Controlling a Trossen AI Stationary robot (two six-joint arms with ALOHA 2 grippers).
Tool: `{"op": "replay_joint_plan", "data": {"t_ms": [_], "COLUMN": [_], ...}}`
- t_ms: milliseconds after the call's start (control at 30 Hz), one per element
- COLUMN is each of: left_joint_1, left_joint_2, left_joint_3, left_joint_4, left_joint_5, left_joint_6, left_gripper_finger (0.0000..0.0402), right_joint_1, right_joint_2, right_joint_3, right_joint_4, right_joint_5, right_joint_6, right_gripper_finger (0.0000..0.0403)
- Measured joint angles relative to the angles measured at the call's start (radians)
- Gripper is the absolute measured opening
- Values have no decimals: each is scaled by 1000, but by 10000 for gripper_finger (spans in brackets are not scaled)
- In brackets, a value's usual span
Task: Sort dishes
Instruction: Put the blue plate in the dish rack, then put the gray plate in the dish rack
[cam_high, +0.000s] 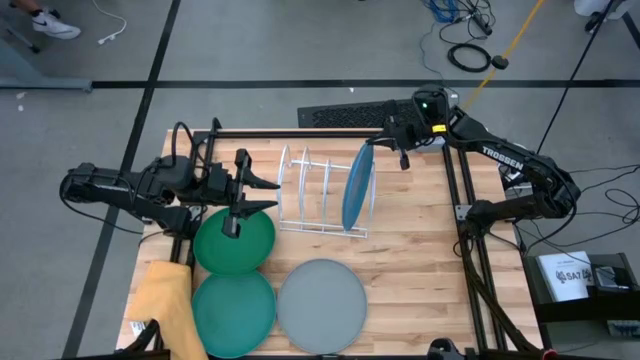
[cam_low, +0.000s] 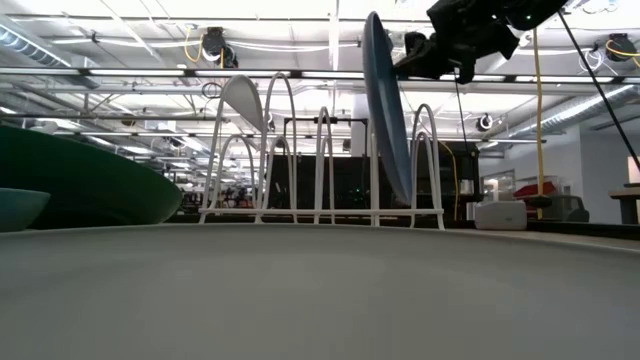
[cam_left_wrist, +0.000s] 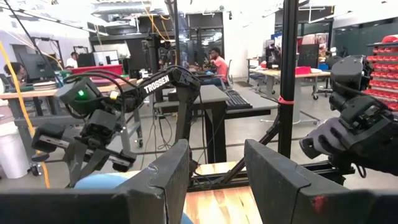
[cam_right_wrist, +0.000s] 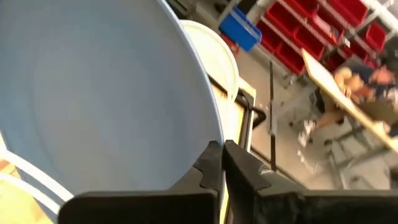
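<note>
Dishes sorting: our right gripper (cam_high: 400, 152) is pinched shut on the top rim of the blue plate (cam_high: 357, 186), which stands on edge in the white wire rack (cam_high: 310, 190), directly below it. Our left gripper (cam_high: 262, 193) hovers open over the dark green plate (cam_high: 234, 241); teal plate (cam_high: 233, 312) and grey plate (cam_high: 322, 306) lie flat on the surface (cam_high: 420, 260).

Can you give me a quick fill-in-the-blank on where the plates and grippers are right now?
1. The blue plate stands upright in the ____.
2. The right gripper is by the rim of the ____ plate.
3. The left gripper hovers over the dark ____ plate.
4. The grey plate lies flat beside the ____ plate.

Missing: rack; blue; green; teal
</note>
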Motion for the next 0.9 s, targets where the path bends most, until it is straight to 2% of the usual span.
{"op": "replay_joint_plan", "data": {"t_ms": [133,600,733,900], "left_joint_1": [0,0,0,0], "left_joint_2": [0,0,0,0], "left_joint_3": [0,0,0,0], "left_joint_4": [0,0,0,0], "left_joint_5": [0,0,0,0], "left_joint_6": [0,-6,-6,-6], "left_gripper_finger": [157,157,157,157], "right_joint_1": [0,36,67,125], "right_joint_2": [0,0,-7,-51], "right_joint_3": [0,0,0,0], "right_joint_4": [0,18,57,187], "right_joint_5": [53,50,50,50], "right_joint_6": [72,113,113,183], "right_gripper_finger": [29,149,164,167]}}
